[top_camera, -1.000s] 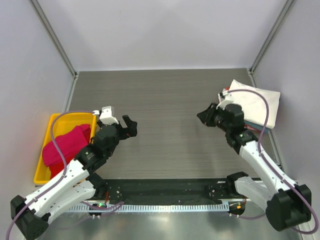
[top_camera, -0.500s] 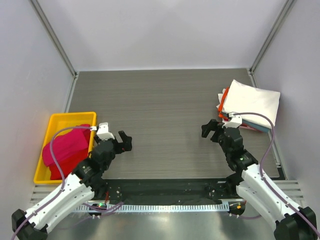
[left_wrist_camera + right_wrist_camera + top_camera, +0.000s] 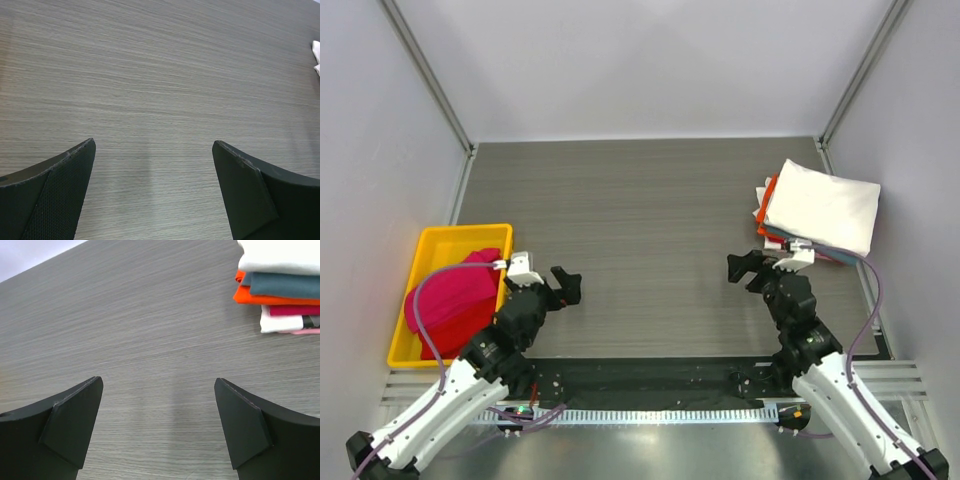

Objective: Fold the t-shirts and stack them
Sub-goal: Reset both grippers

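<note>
Two grippers hang over the table [image 3: 650, 200], and both are empty. The left gripper [image 3: 566, 285] is over bare wood just right of the bin [image 3: 432, 245]. Its two fingers [image 3: 60, 195] are spread wide, with only wood grain showing between them. The right gripper [image 3: 744, 269] is near the stack [image 3: 820, 205], off its near-left corner and not touching it. Its two fingers [image 3: 245, 430] stand just as far apart, again with nothing between them.

There is one yellow bin, at the left edge of the table. In it lie a magenta shirt [image 3: 450, 300] and a red one, loose and crumpled, inside the right wall of the bin.

There is one stack of folded shirts, at the far right of the table close to the side wall. From above I see mostly the white top shirt [image 3: 825, 200], with an orange edge and a few slivers sticking out on its left side. The right wrist view shows the stack's side, and there I count six layers. From the top down they are white, slate-blue [image 3: 285, 285], orange [image 3: 247, 295], magenta [image 3: 300, 310], another white layer [image 3: 280, 324] with a dark patch at its right end, and pink [image 3: 305, 331] at the bottom. The edges do not line up: the orange one juts out farthest to the left.

A small white corner of cloth [image 3: 316, 52] shows at the right edge of the left wrist view. Too little of it shows to tell which shirt it is.
</note>
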Action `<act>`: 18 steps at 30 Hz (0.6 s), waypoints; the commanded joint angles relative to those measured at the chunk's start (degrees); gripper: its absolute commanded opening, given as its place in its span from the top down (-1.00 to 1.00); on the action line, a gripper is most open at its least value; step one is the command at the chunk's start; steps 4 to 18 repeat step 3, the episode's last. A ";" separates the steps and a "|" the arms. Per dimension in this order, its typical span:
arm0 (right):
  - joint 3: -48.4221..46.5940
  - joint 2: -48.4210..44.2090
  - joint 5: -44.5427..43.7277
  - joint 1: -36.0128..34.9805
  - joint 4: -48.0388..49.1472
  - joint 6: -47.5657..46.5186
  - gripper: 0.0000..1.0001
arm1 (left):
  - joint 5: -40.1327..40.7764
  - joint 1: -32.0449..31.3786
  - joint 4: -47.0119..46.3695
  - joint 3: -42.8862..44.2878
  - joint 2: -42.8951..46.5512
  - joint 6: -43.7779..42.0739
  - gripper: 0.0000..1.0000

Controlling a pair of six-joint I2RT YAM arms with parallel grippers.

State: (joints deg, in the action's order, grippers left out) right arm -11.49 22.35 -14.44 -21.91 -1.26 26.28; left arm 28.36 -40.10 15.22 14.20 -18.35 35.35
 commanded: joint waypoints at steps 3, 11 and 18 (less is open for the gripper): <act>-0.29 1.90 -0.77 -0.24 3.19 1.40 -0.99 | 0.82 0.19 -2.65 0.22 -1.16 -0.02 -1.00; -0.29 1.90 -0.77 -0.24 3.19 1.40 -0.99 | 0.82 0.19 -2.65 0.22 -1.16 -0.02 -1.00; -0.29 1.90 -0.77 -0.24 3.19 1.40 -0.99 | 0.82 0.19 -2.65 0.22 -1.16 -0.02 -1.00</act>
